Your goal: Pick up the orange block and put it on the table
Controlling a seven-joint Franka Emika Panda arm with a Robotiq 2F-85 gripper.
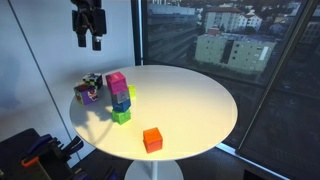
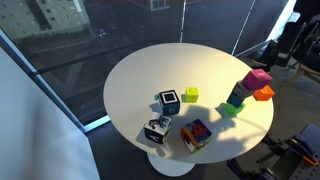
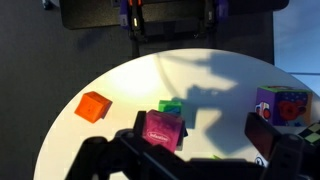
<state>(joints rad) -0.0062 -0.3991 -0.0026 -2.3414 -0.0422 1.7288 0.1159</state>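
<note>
Wrist view: heavy shadow obscures the near table edge, and the claw (image 1: 90, 43) is dark and cropped at the bottom. It hangs high, fingers wide apart, empty. The orange block (image 1: 152, 139), a small bright cube, sits on the table (image 1: 190, 95) near the rim, apart from the stack (image 1: 119, 97).

We saw the gripper (image 1: 89, 42) hanging high at the far left of the scene in an exterior view, its jaws pointing straight down. In the wrist view the gripper (image 3: 171, 33) came in from the bottom edge, its dark jaws spread wide apart.
</note>
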